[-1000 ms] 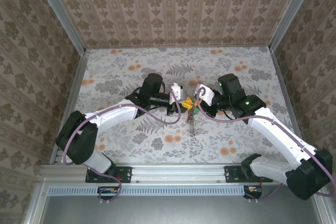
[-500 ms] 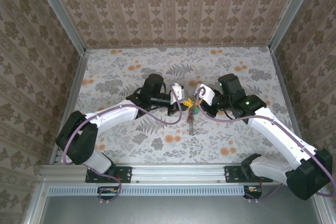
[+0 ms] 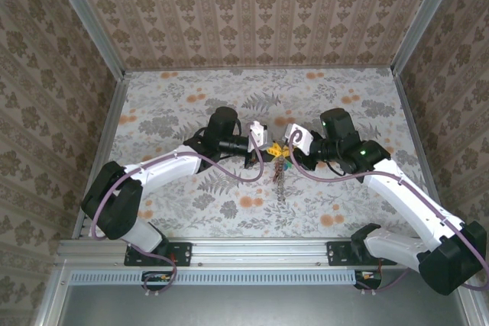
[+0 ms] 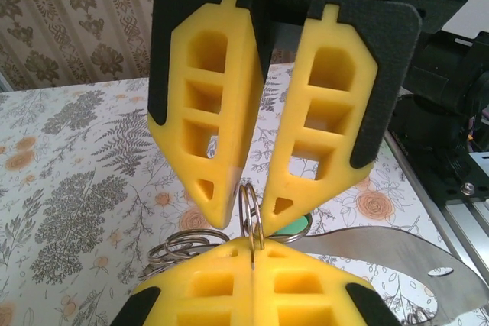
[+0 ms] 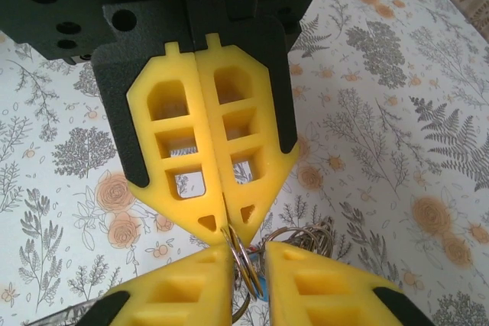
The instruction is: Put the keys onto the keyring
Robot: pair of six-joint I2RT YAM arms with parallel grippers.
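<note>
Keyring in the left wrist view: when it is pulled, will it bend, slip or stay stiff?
The keyring is thin coiled metal, so it probably stays stiff. It looks smooth, and the left gripper pinches only its lower edge, so it may twist or slip. The other rings beside it would likely swing.

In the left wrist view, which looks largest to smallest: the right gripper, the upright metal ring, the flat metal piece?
1. right gripper
2. flat metal piece, cut off at the frame edge
3. upright metal ring
</note>
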